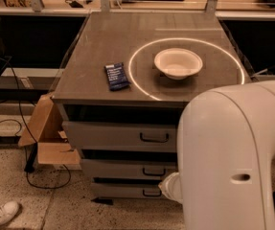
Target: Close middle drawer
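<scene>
A grey table (103, 47) with three stacked drawers carries a white bowl (177, 63) and a dark blue packet (116, 75); the middle drawer (122, 169), low-fronted with a small loop handle (154, 172), sits between a taller top drawer (113, 137) and the bottom drawer (122, 190); how far out it stands is unclear; the robot's bulky white arm (228, 162) fills the lower right; the gripper (169, 186) shows only as a pale end near the lower drawer fronts, released or clenched I cannot tell; pushing this low and off-centre could skew the tray, or press the bottom drawer instead.
</scene>
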You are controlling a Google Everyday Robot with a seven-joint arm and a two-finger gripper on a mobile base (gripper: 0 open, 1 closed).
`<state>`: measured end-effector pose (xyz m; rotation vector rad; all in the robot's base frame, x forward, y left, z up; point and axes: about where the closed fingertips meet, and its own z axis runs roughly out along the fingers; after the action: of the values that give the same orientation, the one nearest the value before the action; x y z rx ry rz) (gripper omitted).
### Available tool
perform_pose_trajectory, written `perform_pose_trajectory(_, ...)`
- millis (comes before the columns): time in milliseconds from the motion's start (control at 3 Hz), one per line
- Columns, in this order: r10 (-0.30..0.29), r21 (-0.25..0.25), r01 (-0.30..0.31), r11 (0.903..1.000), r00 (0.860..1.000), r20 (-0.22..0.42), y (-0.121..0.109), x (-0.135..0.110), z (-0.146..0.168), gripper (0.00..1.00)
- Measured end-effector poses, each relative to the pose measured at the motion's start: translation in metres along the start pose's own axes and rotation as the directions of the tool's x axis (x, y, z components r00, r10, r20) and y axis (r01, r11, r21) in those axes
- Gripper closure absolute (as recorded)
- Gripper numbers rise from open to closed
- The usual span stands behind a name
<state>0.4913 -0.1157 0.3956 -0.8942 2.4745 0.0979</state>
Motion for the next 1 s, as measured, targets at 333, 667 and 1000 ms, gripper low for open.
perform_pose_trajectory(333, 0.016, 0.029, -0.016, 0.9995, 1.0, 0.005, -0.007, -0.007, 0.008, 1.0)
perform_pose_trajectory(667, 0.032, 0.042, -0.032, 0.9986, 0.999, 0.002, -0.011, -0.008, 0.016, 1.0)
perform_pose_trajectory(1000, 0.045, 0.047, -0.045, 0.9979, 0.999, 0.01, -0.014, -0.008, 0.021, 1.0)
